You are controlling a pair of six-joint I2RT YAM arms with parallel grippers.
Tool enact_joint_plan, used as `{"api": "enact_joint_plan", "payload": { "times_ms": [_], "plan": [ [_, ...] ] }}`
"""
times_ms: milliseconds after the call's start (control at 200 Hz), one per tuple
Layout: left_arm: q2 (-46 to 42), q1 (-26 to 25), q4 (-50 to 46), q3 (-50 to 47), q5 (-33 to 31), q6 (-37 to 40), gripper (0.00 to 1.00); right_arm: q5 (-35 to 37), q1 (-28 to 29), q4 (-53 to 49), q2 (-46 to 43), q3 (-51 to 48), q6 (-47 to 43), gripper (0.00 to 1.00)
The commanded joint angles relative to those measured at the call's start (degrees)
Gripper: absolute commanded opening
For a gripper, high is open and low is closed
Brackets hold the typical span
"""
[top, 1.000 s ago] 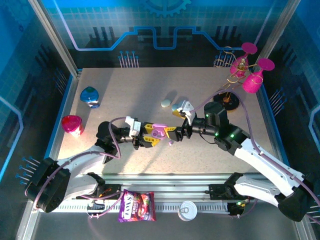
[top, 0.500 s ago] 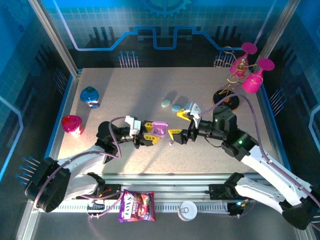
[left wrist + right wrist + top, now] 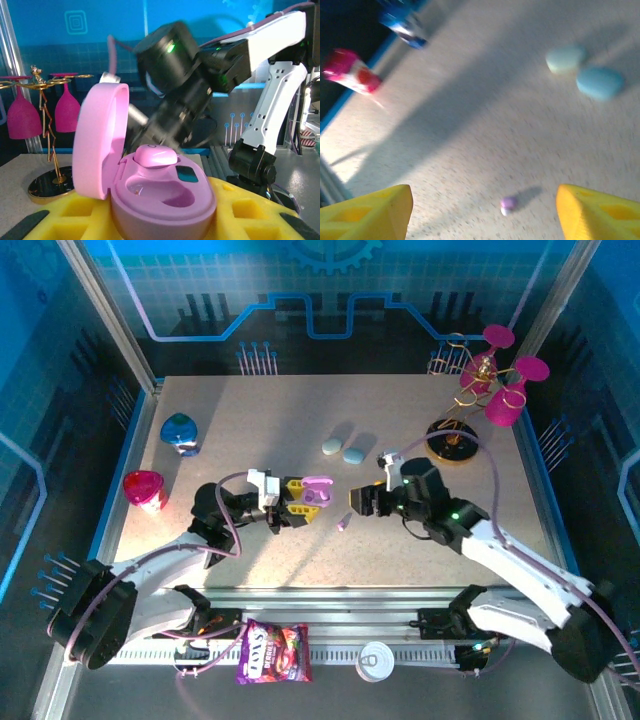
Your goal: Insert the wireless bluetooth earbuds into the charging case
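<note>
The left pincer [image 3: 303, 506] is clenched on the open purple charging case [image 3: 318, 490], its yellow fingers [image 3: 243, 214] pressing the base from either side. In the left wrist view the case sits upright between them, its lid [image 3: 100, 145] swung back towards the left finger. One seated earbud [image 3: 156, 155] rests in the pocket farther from the pincer. The nearer pocket [image 3: 165, 192] shows a bare hollow.

The right pincer [image 3: 357, 502] faces the left one across a short gap, just beyond the case, and touches neither. It is released: its yellow fingertips [image 3: 372, 207] stand wide apart with nothing between them. Below that gap, a little towards its right finger, a loose earbud [image 3: 508, 203] lies on the surface [image 3: 470, 115], apart from both fingers. It is purple with a pale end. From above, this bud [image 3: 343, 524] lies just on the near side of the right pincer's tips.

Farther ahead of the right pincer, on its right-finger side, a pale green case [image 3: 565, 58] and a blue case [image 3: 600, 82] lie closed, just beside each other. The right wrist view is blurred, so finer detail there cannot be told. Behind the charging case, off the left pincer's left finger, pink glasses [image 3: 67, 110] hang on a gold stand [image 3: 50, 185].
</note>
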Motion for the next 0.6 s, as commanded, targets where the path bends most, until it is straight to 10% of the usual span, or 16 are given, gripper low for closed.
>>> {"api": "enact_joint_plan", "payload": {
  "times_ms": [0, 595],
  "plan": [
    [-1.3, -0.3, 1.0, 0.5, -0.8, 1.5, 0.32, 6.5, 0.8, -6.2, 6.0, 2.5, 8.6, 0.75],
    [-1.7, -0.1, 2.6, -0.7, -1.1, 1.3, 0.33, -4.8, 4.1, -2.5, 32.0, 9.8, 18.2, 0.46]
  ]
}}
